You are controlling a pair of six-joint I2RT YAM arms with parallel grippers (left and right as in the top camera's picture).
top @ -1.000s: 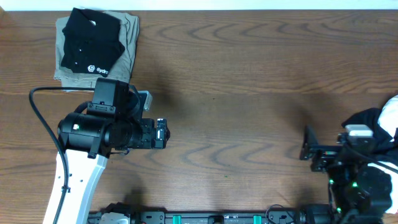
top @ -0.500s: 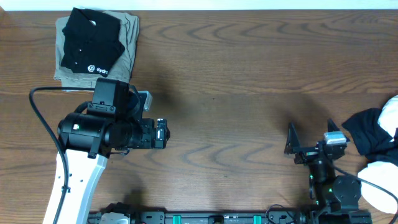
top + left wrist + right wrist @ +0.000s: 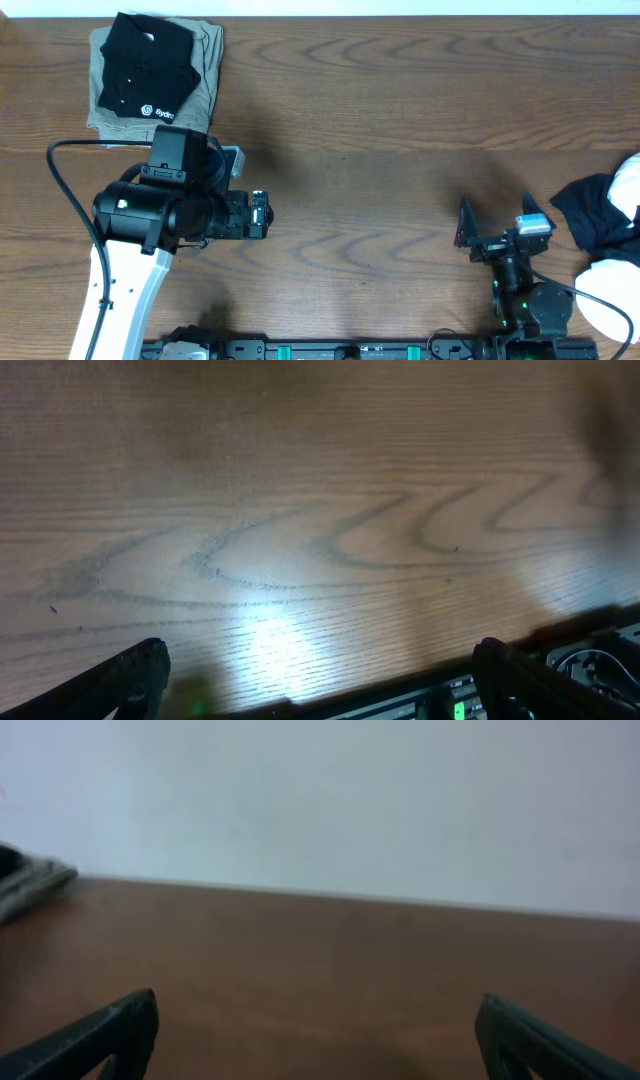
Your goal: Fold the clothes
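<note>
Fingers (image 3: 125, 672) on my left gripper (image 3: 260, 214) and right gripper (image 3: 497, 220) are spread wide and empty over the brown wood-grain table (image 3: 400, 100), ready, I judge, for the crumpled black-and-white clothes (image 3: 600, 215) at the table's right edge, one black logo-printed shirt (image 3: 145, 70) already folded on the olive-khaki folded garment (image 3: 207, 60) at its far-left corner.

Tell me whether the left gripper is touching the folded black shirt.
Apart. The overhead view shows the left gripper over bare table, with a clear gap to the black shirt lying on the olive garment.
</note>
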